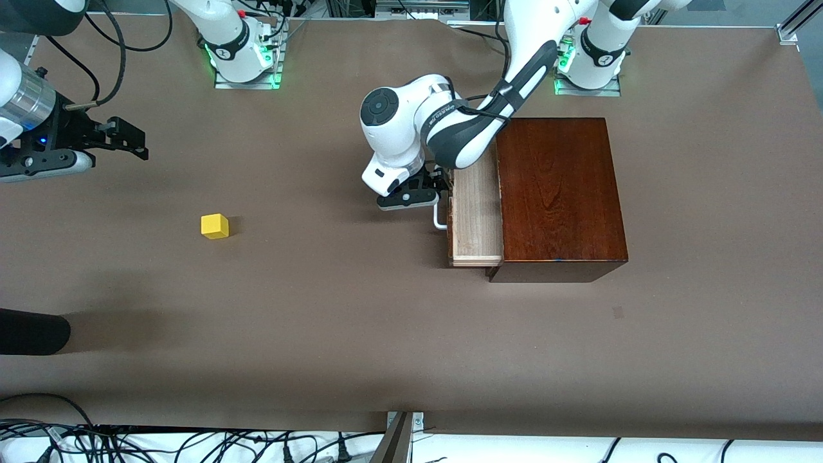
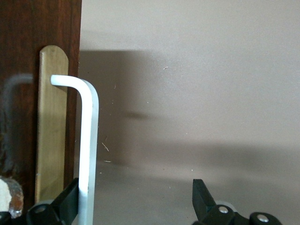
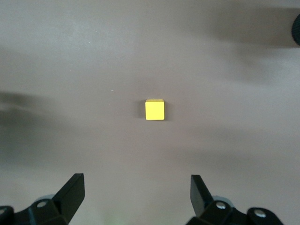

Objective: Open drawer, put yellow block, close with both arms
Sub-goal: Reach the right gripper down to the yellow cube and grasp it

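Observation:
The drawer of the dark reddish-brown wooden box is pulled partly out and shows its pale inside. Its white U-shaped handle faces the right arm's end of the table. My left gripper is at the handle and open. In the left wrist view the handle stands between the fingers, against one finger, in front of the dark drawer front. The yellow block lies on the table toward the right arm's end. My right gripper is open and empty in the air there. Its wrist view shows the block ahead of the open gripper.
A black rounded object juts in at the table's edge at the right arm's end, nearer the front camera than the block. Cables lie along the front edge. The arm bases stand at the back.

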Controlling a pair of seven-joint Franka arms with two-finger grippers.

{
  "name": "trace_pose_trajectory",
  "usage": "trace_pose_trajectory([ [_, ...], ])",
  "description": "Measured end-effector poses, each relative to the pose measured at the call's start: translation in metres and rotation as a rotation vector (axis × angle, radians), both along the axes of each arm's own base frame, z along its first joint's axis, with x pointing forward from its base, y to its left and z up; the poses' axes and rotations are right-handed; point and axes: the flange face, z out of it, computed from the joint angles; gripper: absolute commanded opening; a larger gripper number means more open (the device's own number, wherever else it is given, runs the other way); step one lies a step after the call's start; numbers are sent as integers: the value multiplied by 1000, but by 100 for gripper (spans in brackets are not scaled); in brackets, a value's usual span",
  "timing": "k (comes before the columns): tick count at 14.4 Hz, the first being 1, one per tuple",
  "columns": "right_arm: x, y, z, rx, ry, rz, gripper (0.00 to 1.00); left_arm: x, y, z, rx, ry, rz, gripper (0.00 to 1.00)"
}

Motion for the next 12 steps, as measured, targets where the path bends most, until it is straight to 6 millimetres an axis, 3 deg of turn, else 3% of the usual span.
trace_pose_trajectory([
  [5, 1, -5, -48, 1, -16, 9, 100, -1, -4, 0, -14, -4, 2, 100],
  [12, -14, -11, -180, -2, -91, 21, 100, -1, -5, 0, -22, -3, 7, 100],
])
